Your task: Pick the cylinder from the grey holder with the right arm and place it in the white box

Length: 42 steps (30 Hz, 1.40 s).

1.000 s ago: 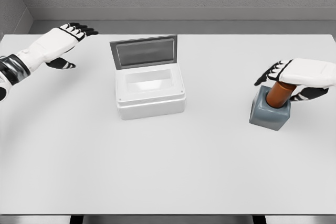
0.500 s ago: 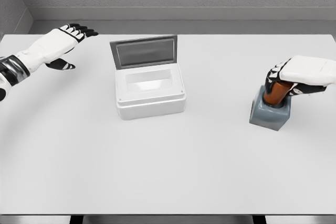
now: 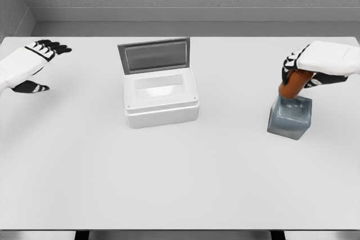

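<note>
At right of worktop, right hand [image 3: 315,67] curled round near-upright cylinder [image 3: 292,86] just over grey holder [image 3: 290,117], white box [image 3: 161,100] well left.

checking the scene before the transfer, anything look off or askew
Nothing looks spilled or damaged. The brown cylinder tilts in the right hand, just above the grey holder. The white box sits with its lid up. The left hand hangs open at the table's far left.

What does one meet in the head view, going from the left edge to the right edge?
left hand → white box with its lid up → grey holder, with the cylinder held just above it by the right hand
</note>
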Tool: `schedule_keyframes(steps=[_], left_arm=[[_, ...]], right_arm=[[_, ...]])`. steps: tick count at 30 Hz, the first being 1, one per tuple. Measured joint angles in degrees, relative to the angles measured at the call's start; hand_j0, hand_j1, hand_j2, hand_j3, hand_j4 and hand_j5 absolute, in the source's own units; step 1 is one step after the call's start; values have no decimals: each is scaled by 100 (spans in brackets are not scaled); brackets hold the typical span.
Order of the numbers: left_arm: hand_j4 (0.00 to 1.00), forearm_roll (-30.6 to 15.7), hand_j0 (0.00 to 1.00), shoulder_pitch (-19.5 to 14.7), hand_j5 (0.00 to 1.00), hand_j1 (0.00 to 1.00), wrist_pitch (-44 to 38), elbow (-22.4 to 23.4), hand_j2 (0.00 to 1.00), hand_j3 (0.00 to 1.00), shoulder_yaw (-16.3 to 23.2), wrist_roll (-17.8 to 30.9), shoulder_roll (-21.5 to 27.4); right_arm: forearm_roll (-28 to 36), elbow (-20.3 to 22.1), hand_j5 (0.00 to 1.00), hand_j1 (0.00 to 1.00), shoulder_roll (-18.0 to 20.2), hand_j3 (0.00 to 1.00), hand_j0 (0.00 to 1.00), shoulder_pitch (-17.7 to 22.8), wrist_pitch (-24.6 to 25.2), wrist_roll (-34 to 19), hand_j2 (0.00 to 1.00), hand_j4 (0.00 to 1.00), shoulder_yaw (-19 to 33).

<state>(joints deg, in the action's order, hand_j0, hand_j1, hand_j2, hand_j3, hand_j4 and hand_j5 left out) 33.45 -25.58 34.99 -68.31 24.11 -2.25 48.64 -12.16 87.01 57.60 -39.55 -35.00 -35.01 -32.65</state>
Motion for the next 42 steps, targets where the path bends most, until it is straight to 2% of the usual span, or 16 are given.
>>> schedule_keyframes(steps=[10,22,42], left_arm=[[100,-33,100,334,100,100,0,244,100,100,-119,0,182],[100,-39,100,334,100,100,0,382,100,100,-103,0,197],[100,-47,100,334,100,100,0,451,100,100,-121,0,234]], right_arm=[[-92,-55,41,41,-393,41,41,-141,12,-1,41,41,1],[-148,-212,41,41,-963,41,41,-422,272,-1,41,41,24],[-283,-313,41,41,-1846,41,41,-554,538,-4,41,41,12]])
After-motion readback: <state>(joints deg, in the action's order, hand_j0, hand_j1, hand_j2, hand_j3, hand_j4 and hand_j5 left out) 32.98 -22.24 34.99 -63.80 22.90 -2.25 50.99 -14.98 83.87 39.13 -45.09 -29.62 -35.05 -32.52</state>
